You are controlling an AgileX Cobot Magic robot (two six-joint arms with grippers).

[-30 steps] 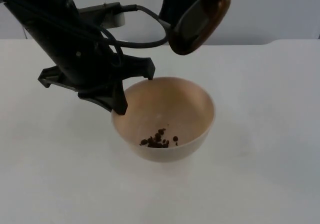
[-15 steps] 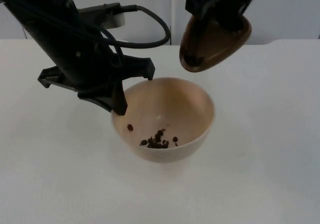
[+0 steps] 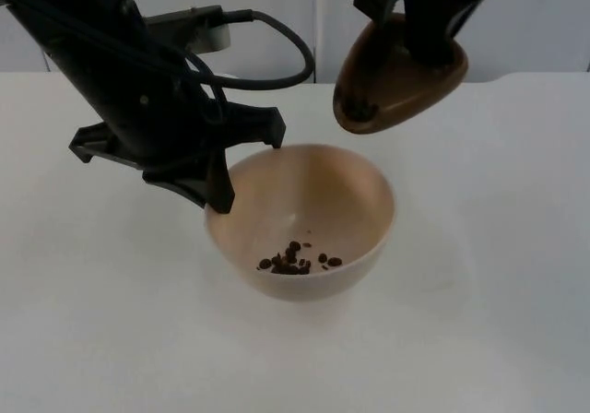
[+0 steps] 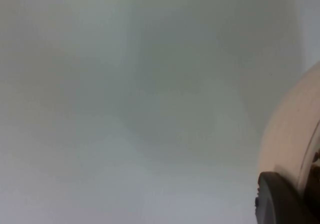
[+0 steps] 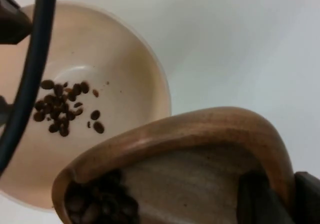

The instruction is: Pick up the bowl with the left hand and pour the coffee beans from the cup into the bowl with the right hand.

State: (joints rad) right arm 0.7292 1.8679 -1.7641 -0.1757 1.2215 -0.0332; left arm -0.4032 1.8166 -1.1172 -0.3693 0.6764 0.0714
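Observation:
A cream bowl hangs a little above the table, with my left gripper shut on its left rim. A small heap of coffee beans lies at its bottom, and the same beans show in the right wrist view. Above the bowl's far right rim, my right gripper is shut on a brown wooden cup, tipped with its mouth toward the bowl. More beans sit at the lip inside the cup. The bowl's outer wall shows in the left wrist view.
The white table stretches around the bowl on all sides. A grey partition wall stands behind it.
The right gripper has carried the tipped cup to the right, above the bowl's far right rim. A few more beans have dropped into the bowl. The left gripper and bowl have stayed put.

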